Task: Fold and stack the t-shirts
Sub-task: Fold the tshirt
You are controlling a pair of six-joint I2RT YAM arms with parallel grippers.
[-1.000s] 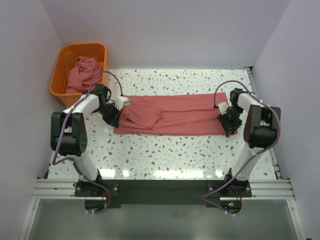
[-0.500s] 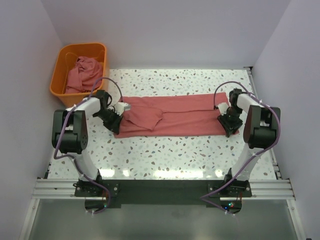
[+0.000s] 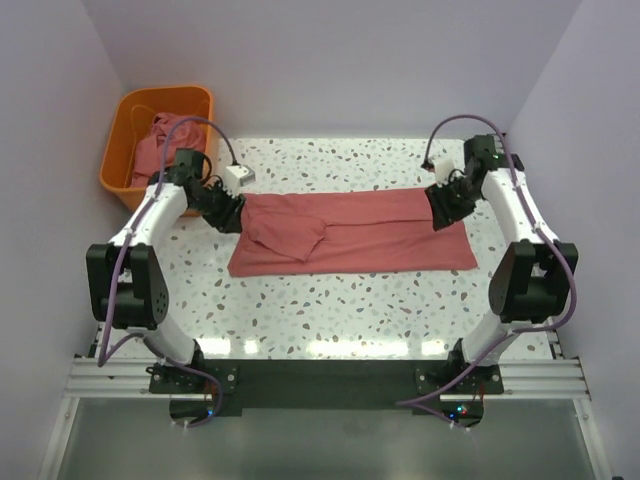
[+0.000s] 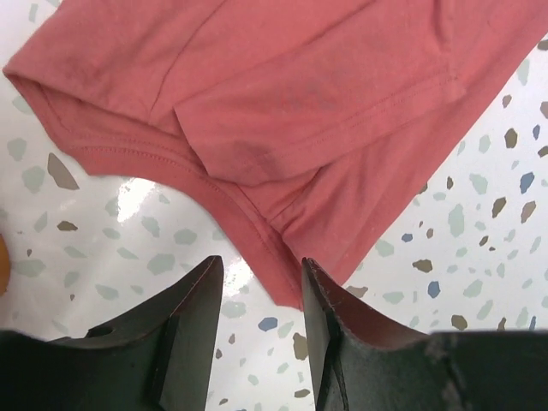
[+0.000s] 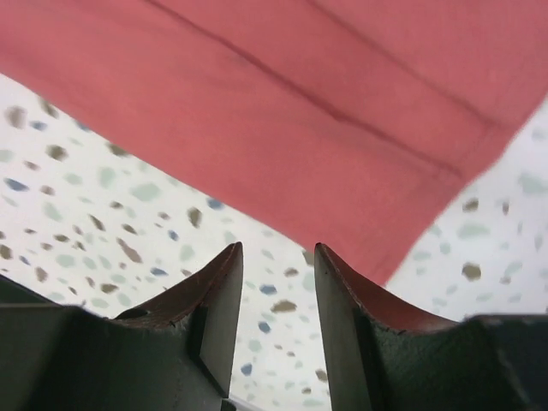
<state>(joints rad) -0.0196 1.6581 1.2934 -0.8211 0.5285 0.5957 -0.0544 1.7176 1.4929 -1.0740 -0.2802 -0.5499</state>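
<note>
A dusty red-pink t-shirt point(image 3: 350, 232) lies flat across the table, folded lengthwise into a long band, with a sleeve flap lying on its left part. It also shows in the left wrist view point(image 4: 282, 111) and the right wrist view point(image 5: 342, 94). My left gripper point(image 3: 228, 210) is open and empty, just off the band's far left corner point(image 4: 259, 264). My right gripper point(image 3: 442, 208) is open and empty, at the band's far right corner point(image 5: 276, 248). More red-pink t-shirts point(image 3: 165, 145) lie crumpled in the basket.
An orange plastic basket point(image 3: 125, 125) stands at the back left, off the table's far left corner. The speckled white tabletop point(image 3: 340, 310) shows in front of the shirt. Purple walls close in on both sides and the back.
Both grippers moved from the near corners of the folded band to its far corners. The near edge of the band now lies flat and uncovered.
</note>
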